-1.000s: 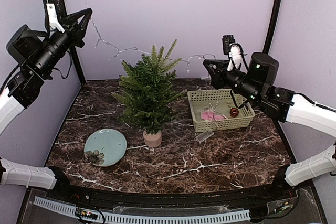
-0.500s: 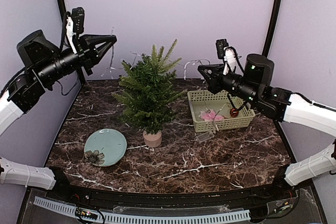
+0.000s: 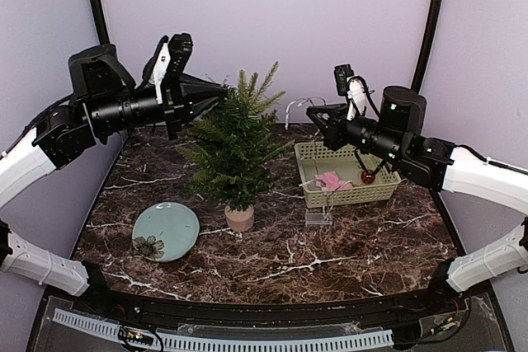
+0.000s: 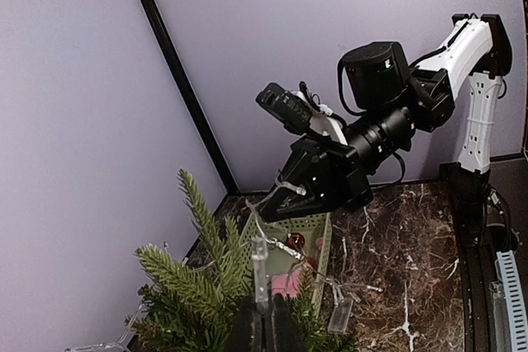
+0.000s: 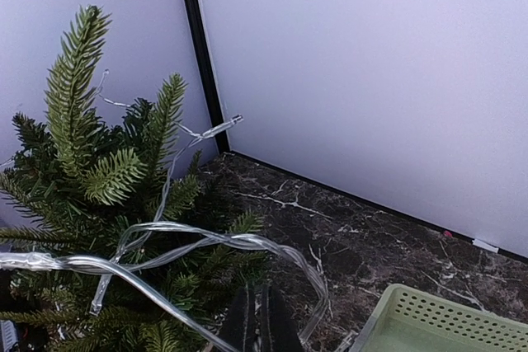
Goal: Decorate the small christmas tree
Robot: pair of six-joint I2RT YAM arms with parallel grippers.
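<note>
Pinching the clear light string [image 4: 261, 268] in both closed claws, we hold our left gripper [image 3: 221, 88] against the upper branches of the small christmas tree [image 3: 233, 144] and our right gripper [image 3: 314, 111] just to its right. The tree stands on the table [image 3: 330, 263], left of a green basket [image 3: 347, 194].

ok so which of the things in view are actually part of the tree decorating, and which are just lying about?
In the job:
- small christmas tree
- light string, gripped by left tool and right tool
- green basket holding a red bauble and pink pieces, likely decorations

Lying about:
- teal plate
- clear plastic piece beside the basket; purpose unclear
</note>
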